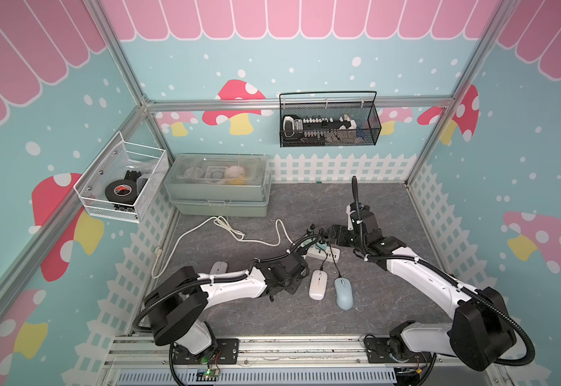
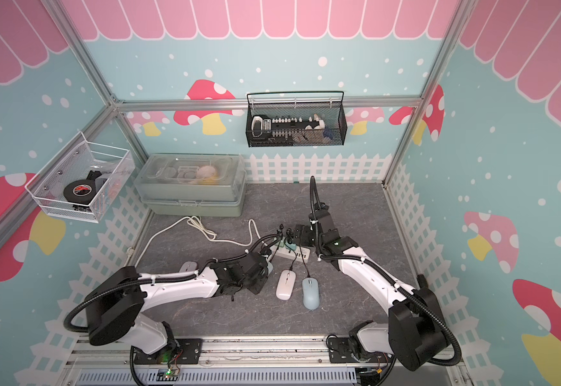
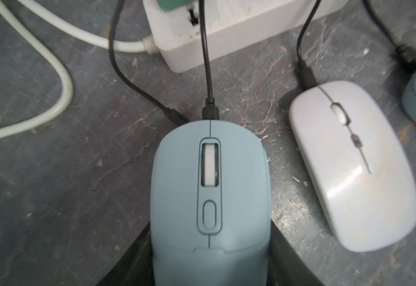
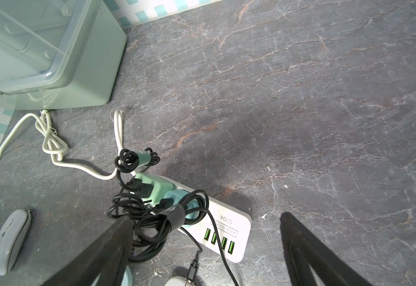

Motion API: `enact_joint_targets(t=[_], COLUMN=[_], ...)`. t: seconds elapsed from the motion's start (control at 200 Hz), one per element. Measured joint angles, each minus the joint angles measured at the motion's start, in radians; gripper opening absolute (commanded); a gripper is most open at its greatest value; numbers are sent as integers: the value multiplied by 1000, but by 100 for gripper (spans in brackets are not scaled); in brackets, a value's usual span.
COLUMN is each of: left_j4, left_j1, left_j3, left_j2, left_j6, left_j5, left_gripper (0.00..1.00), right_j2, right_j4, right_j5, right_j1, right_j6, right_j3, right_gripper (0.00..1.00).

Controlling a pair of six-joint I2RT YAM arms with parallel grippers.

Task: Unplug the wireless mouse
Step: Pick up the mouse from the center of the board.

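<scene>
Table (image 1: 389,207): grey slate top, with black cords bundled on the power strip (image 4: 229,232).
Right gripper (image 4: 205,218): jaws wide and empty, hovering over the strip, well apart from the plug.
Left gripper (image 3: 210,230): clamped on the flanks of the blue mouse (image 3: 210,198).
Blue mouse: held just off the table, near the strip, with the white mouse (image 3: 350,161) beside it.
Plug (image 3: 210,112): seated in the mouse's nose. Probably best to pinch its body, not the cord, and draw it straight out while the left braces.
</scene>
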Motion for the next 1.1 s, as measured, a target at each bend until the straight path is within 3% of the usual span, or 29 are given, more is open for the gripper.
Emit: enact_joint_targets(t=[0.365, 0.761, 1.101], left_j4=[39, 69, 120], left_j1=[14, 43, 82], left_j3=[-83, -137, -149], left_j2=[-187, -305, -322], left_j6=[-2, -2, -2], left_j5=[-34, -34, -14], left_gripper=[50, 50, 50], right_j2=[-20, 23, 110], right_j4=[37, 180, 324], right_j5=[-179, -333, -420], right_j1=[10, 112, 172], right_j6=[36, 165, 289], right_j3=[33, 33, 0], right_gripper=[73, 46, 38])
